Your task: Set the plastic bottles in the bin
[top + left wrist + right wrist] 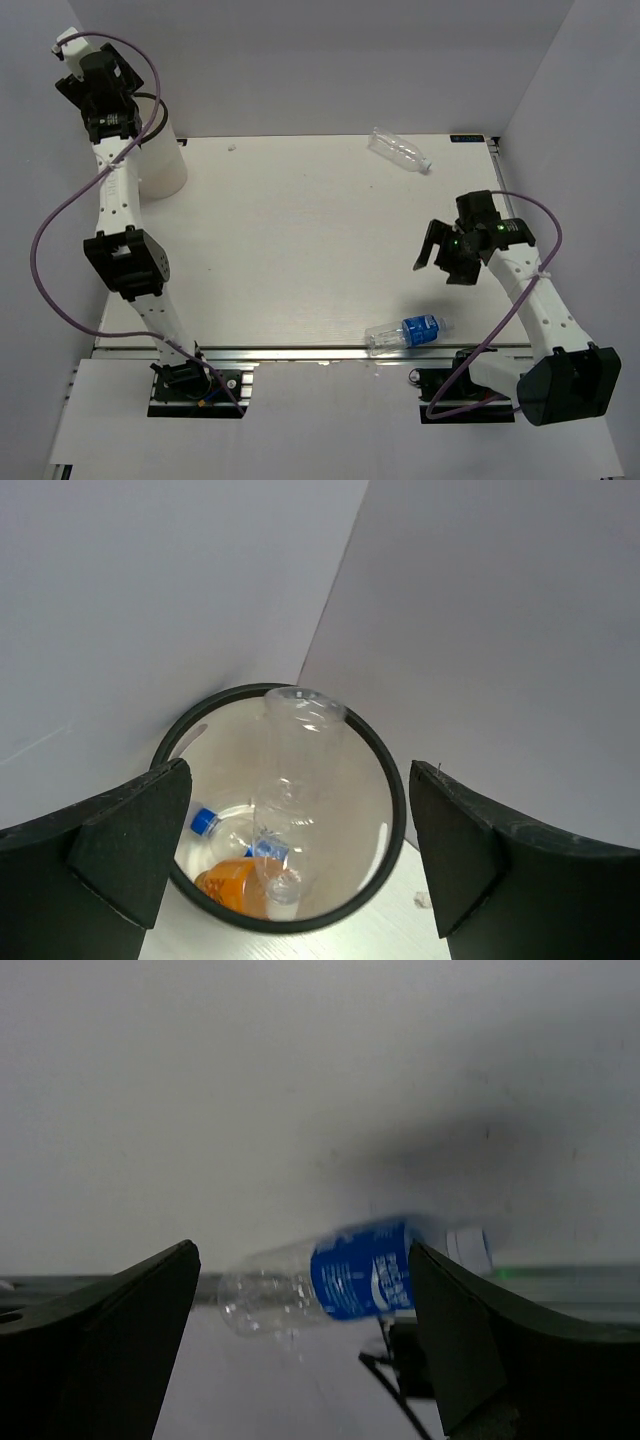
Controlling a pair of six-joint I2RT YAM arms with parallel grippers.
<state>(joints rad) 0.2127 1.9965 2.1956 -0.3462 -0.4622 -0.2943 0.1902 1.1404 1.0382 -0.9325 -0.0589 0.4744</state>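
My left gripper hangs open straight above the white bin, nothing between its fingers. Inside the bin a clear bottle stands neck down, its base near the black rim. Beside it lie an orange bottle and a blue-capped bottle. From above, the left gripper covers part of the bin at the back left corner. A clear bottle lies at the table's back edge. A blue-labelled bottle lies at the front edge. My right gripper hovers open above and behind it, facing the blue-labelled bottle.
White walls close in the table on the back and both sides, and the bin stands tight in the back left corner. A metal rail runs along the front edge just beside the blue-labelled bottle. The right arm's base sits at the front right.
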